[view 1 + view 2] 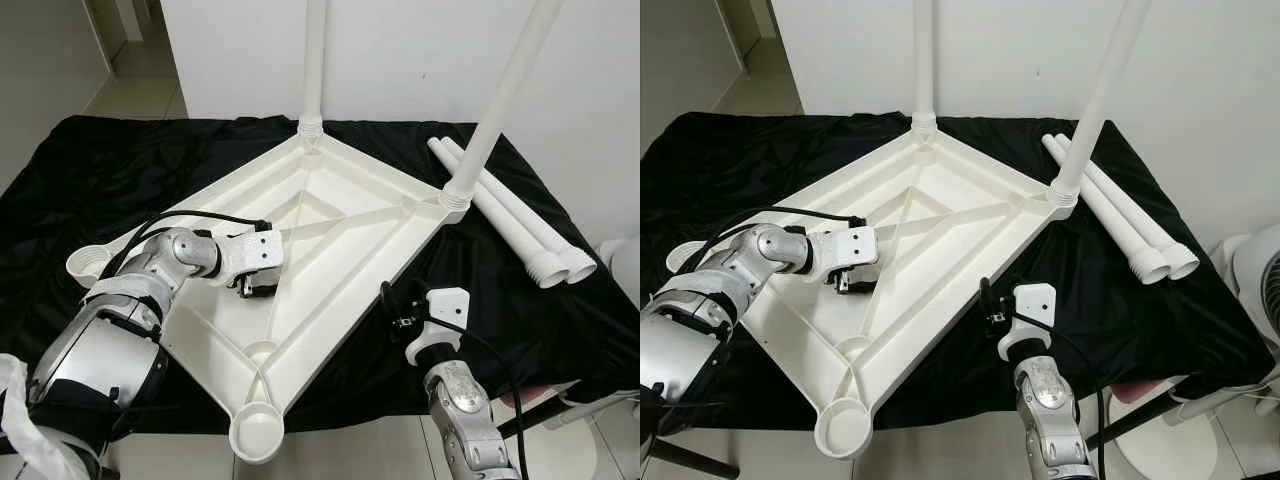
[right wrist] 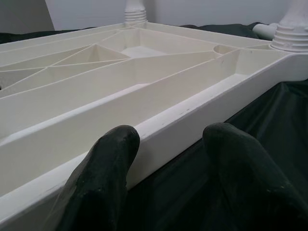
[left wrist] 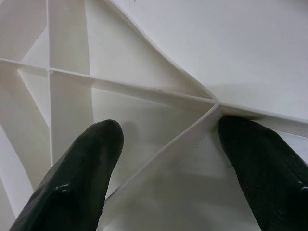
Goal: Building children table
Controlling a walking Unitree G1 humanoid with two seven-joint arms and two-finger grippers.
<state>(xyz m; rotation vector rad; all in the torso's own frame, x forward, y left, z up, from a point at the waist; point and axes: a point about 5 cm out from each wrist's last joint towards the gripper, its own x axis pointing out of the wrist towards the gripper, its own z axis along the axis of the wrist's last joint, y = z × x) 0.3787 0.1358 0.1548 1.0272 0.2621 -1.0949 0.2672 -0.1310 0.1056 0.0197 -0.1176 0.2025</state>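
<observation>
Upside down on the black cloth (image 1: pixel 90 170) lies the white tabletop (image 1: pixel 345 225), two legs (image 1: pixel 500 95) standing in its far corner sockets. Inside its ribbing, the left gripper (image 3: pixel 166 144) straddles a rib, fingers apart, grasping nothing. Just beside its near edge, the right gripper (image 2: pixel 168 159) hovers open and empty. Two loose legs (image 1: pixel 520 225) rest beyond its right corner.

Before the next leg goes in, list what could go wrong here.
1. The left claw presses inside the upturned tabletop; with two legs upright at the far side, the top could tip.
2. The spare legs lie loose on the black cloth and could roll.
</observation>
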